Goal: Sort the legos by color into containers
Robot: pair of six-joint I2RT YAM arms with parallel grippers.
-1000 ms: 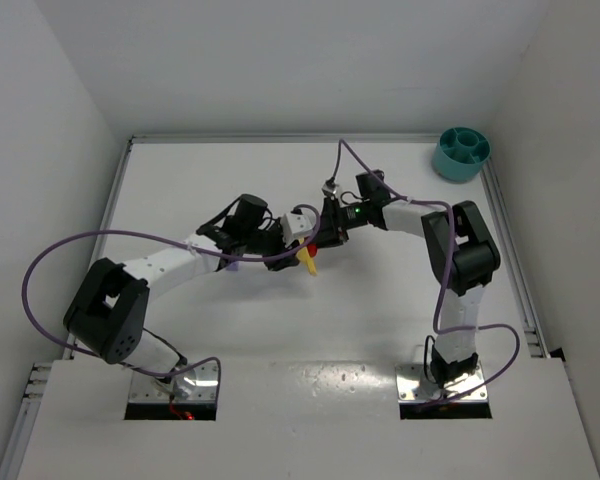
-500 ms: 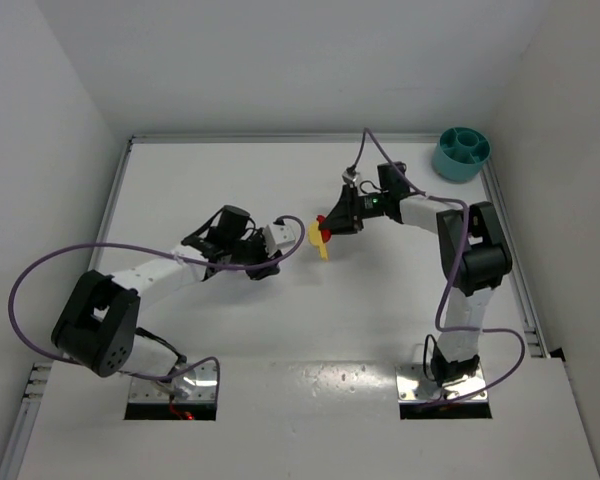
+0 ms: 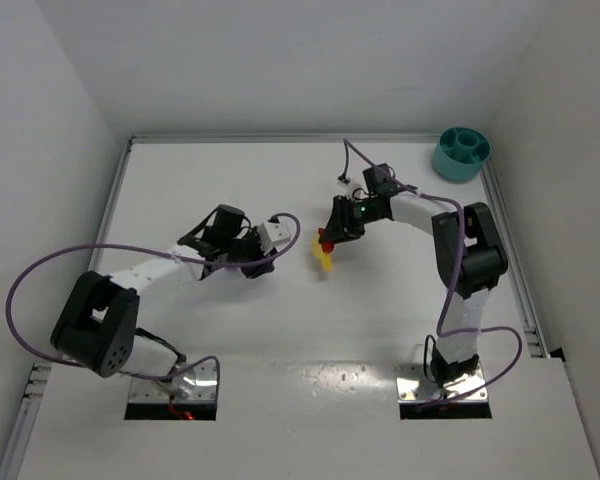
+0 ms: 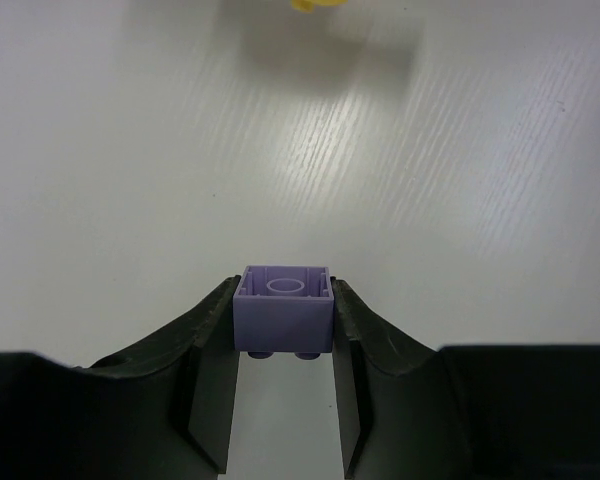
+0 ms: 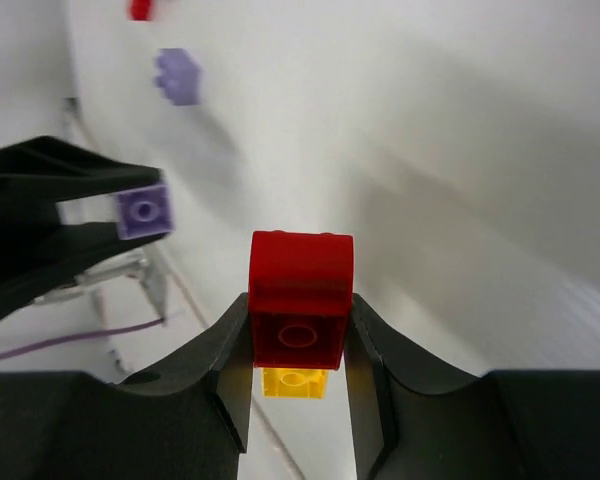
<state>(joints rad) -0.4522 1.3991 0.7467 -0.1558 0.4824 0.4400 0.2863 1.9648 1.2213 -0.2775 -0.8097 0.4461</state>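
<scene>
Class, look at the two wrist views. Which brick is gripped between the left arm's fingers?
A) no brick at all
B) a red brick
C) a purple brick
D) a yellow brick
C: the left wrist view shows a purple brick clamped between the left arm's fingers, while the red brick sits between the right arm's fingers.

Your left gripper [image 4: 283, 300] holds a purple plastic brick [image 4: 283, 318], facing your right gripper [image 5: 300, 325], whose red plastic brick [image 5: 301, 290] touches a yellow plastic brick [image 5: 293, 382]. The round teal plastic bowl [image 3: 450, 165] sits in the table's [image 3: 400, 300] far right corner.
</scene>
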